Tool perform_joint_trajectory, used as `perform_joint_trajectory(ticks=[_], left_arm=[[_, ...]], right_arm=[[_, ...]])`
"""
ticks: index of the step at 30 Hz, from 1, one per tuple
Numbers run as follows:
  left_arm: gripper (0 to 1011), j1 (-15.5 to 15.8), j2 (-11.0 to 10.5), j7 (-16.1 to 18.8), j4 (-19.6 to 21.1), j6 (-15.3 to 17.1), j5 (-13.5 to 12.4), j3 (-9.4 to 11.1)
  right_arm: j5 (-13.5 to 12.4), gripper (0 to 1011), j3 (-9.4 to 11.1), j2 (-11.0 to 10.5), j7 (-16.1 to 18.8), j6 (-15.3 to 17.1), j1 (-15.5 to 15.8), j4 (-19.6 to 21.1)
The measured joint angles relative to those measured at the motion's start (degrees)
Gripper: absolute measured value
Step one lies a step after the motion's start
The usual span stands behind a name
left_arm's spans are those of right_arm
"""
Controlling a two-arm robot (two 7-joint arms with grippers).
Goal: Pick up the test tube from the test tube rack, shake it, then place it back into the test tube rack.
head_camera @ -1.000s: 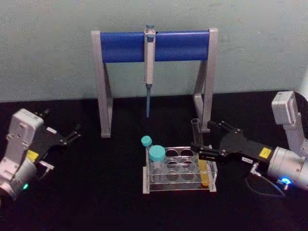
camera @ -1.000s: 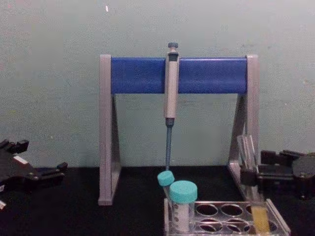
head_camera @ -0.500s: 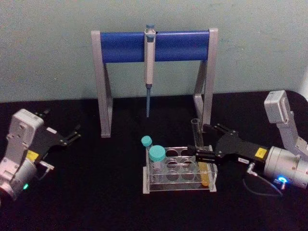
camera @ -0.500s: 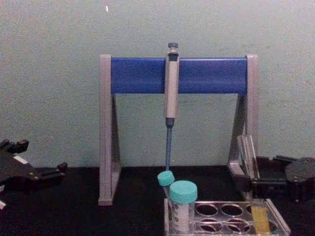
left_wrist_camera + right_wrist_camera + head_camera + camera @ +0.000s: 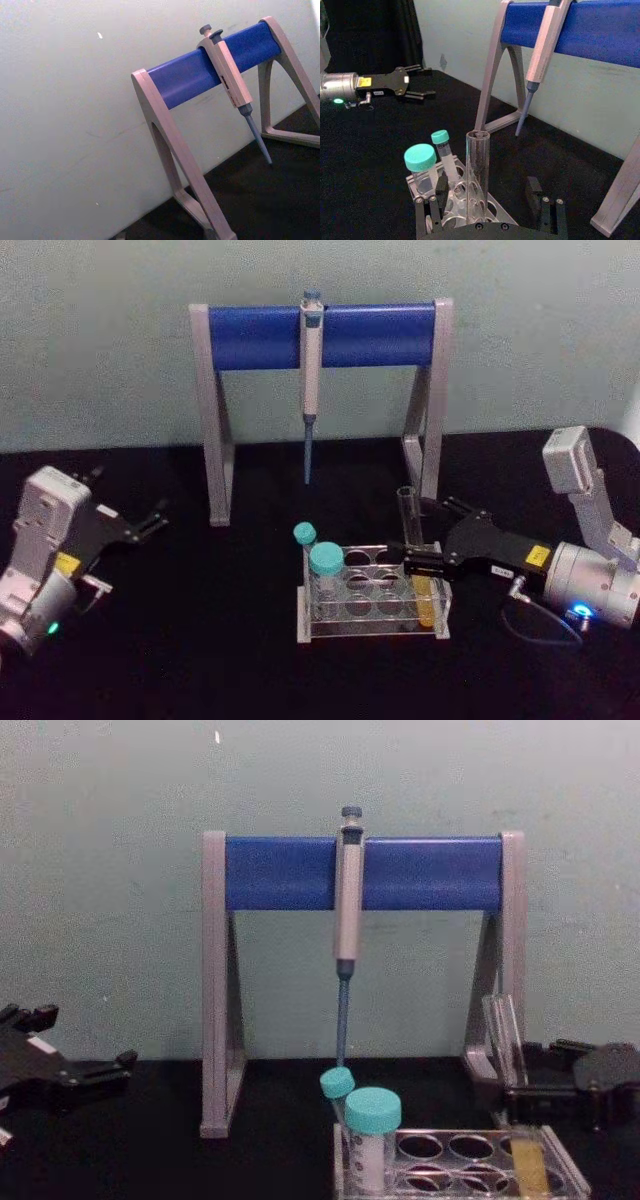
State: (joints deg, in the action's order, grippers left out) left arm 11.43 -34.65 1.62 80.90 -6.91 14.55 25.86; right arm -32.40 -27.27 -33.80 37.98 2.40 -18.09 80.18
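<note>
Right gripper [image 5: 412,558] open, straddling test tube [image 5: 408,515] in rack [image 5: 350,630]; centre, then clench gently. Left gripper [image 5: 155,518] parked, open.

A plain pale green wall [image 5: 90,360] rises behind the black tabletop [image 5: 200,640].

Grey-and-blue pipette stand [image 5: 258,336] at tabletop [image 5: 200,640] rear, pipette [image 5: 311,360] hanging mid-bar. Two teal-capped tubes [image 5: 326,560] upright in front.
</note>
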Motion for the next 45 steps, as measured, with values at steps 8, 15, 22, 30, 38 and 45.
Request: perform_joint_trajectory(ticks=[8, 15, 22, 30, 38, 45], left_arm=[[1001, 0.00, 0.00, 0.00, 0.00, 0.00, 0.00, 0.00], [1001, 0.00, 0.00, 0.00, 0.00, 0.00, 0.00, 0.00], [1001, 0.00, 0.00, 0.00, 0.00, 0.00, 0.00, 0.00], [1001, 0.00, 0.00, 0.00, 0.00, 0.00, 0.00, 0.00], [1001, 0.00, 0.00, 0.00, 0.00, 0.00, 0.00, 0.00], [1001, 0.00, 0.00, 0.00, 0.00, 0.00, 0.00, 0.00]], right_arm=[[0.02, 1000, 0.01, -0.01, 0.00, 0.00, 0.04, 0.06], [0.03, 1000, 0.03, -0.04, 0.01, -0.01, 0.07, 0.11], [0.03, 979, 0.06, -0.08, 0.03, -0.02, 0.11, 0.16], [0.03, 794, 0.11, -0.09, 0.04, -0.06, 0.13, 0.20], [0.03, 511, 0.11, -0.09, 0.04, -0.09, 0.13, 0.20], [0.03, 309, 0.10, -0.09, 0.04, -0.10, 0.12, 0.20]])
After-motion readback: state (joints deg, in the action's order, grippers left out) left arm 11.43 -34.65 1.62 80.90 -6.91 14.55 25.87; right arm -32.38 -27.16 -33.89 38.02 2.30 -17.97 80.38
